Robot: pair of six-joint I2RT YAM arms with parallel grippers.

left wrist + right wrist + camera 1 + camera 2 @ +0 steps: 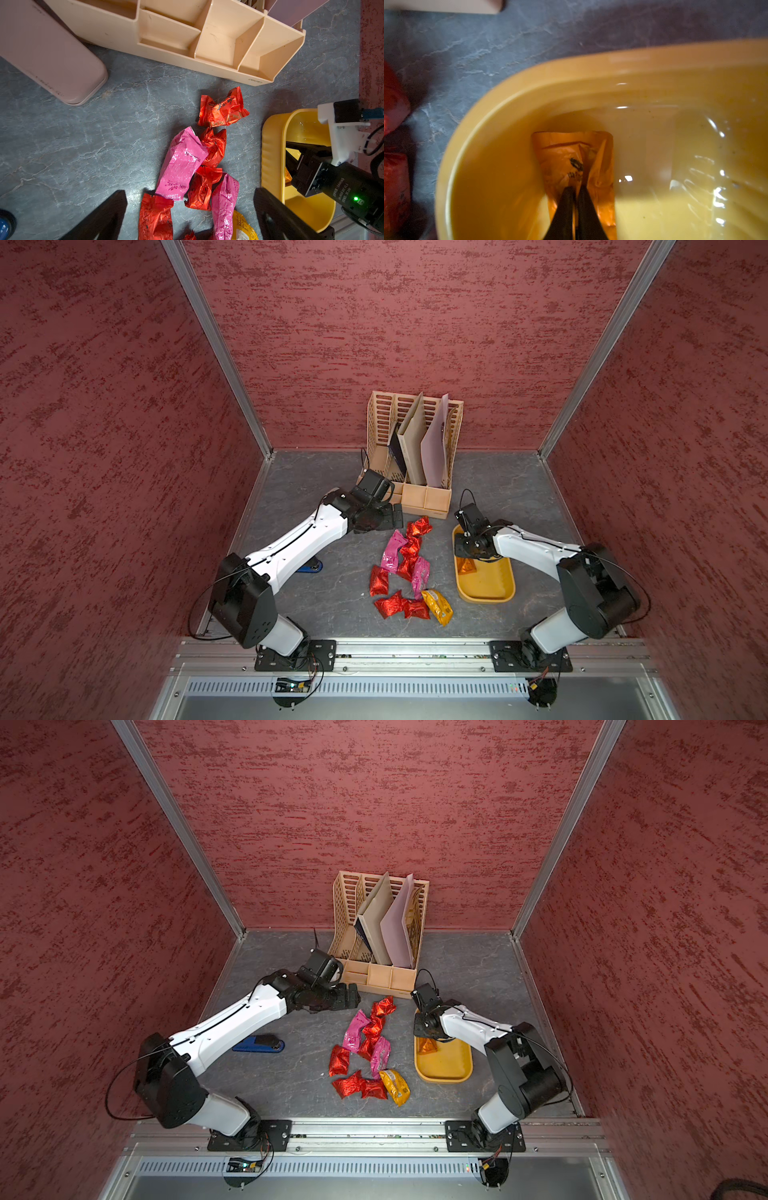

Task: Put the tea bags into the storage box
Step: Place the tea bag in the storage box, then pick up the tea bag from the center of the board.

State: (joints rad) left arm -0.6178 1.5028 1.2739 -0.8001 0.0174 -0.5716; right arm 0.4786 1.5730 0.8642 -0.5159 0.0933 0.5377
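The beige file organiser (415, 448) stands at the back wall, and its low front compartments are just beyond the far end of the storage box (494, 587). A pink case (52, 52) lies just beside the organiser, and a blue tool (258, 1043) lies on the table (498, 481) near the left arm.

The tea bags (409, 556) lie in a loose line between the arms, running from far to near, and many of them overlap. A yellow tea bag (437, 605) is at the near end. The box lies to their right, with its long axis the same way. One orange tea bag (560, 153) is inside it, close to the left wall.

The right gripper (576, 188) has its jaws nearly together and pinches a fold of this bag. The left gripper (189, 190) is spread wide above the line and holds nothing.

For moving, you have the bare near half of the box floor. Only a narrow strip of table separates the line from the box wall.
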